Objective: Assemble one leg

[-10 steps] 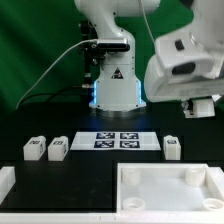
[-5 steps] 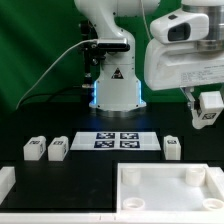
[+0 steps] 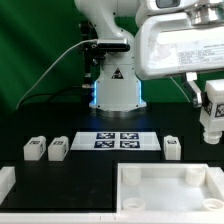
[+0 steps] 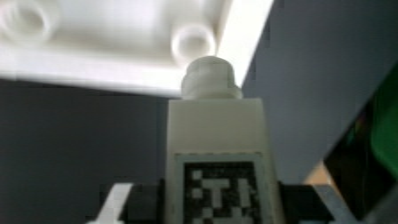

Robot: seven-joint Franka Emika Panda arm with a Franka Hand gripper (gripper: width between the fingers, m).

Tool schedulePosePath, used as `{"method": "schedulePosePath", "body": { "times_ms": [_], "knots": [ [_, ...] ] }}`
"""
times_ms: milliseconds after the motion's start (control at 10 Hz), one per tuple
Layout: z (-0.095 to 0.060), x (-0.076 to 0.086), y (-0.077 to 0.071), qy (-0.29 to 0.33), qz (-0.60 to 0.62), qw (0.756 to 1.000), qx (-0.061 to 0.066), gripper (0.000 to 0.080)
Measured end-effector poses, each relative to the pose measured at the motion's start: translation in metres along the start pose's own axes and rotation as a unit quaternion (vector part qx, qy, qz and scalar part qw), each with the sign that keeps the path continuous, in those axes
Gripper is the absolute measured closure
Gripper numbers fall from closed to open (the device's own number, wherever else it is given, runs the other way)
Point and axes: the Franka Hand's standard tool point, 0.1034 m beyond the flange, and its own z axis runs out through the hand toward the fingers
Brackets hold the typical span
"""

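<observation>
My gripper is shut on a white leg and holds it in the air at the exterior view's right, above the table, with the leg hanging below the fingers. In the wrist view the held leg sits between the fingers, its tag facing the camera and its round peg pointing away toward the white tray. Three more legs lie on the table: two at the left and one at the right.
The large white tray with raised rim and round corner bosses lies at the front right. The marker board lies at mid-table before the robot base. A white part shows at the front left edge.
The arm has swung toward the exterior view's right and risen, carrying the held leg up with it. The legs on the table have not moved.
</observation>
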Motion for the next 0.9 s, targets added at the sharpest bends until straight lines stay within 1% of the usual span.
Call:
{"method": "schedulePosePath", "body": {
  "times_ms": [100,200,400,500,600,700,900],
  "knots": [
    [0.000,-0.007,0.001,0.037,-0.002,0.999,-0.004,0.0508],
    [0.002,-0.011,0.001,0.031,-0.001,1.000,-0.004,0.0508],
    [0.004,-0.012,0.004,0.031,-0.004,1.000,-0.005,0.0508],
    [0.016,-0.010,0.015,0.038,-0.016,0.999,-0.009,0.0508],
    [0.029,-0.007,0.023,0.038,-0.014,0.999,-0.010,0.0508],
    [0.042,-0.008,0.024,0.038,-0.010,0.999,-0.008,0.0508],
    [0.065,-0.017,0.020,0.038,-0.008,0.999,-0.003,0.0508]
  ]
}}
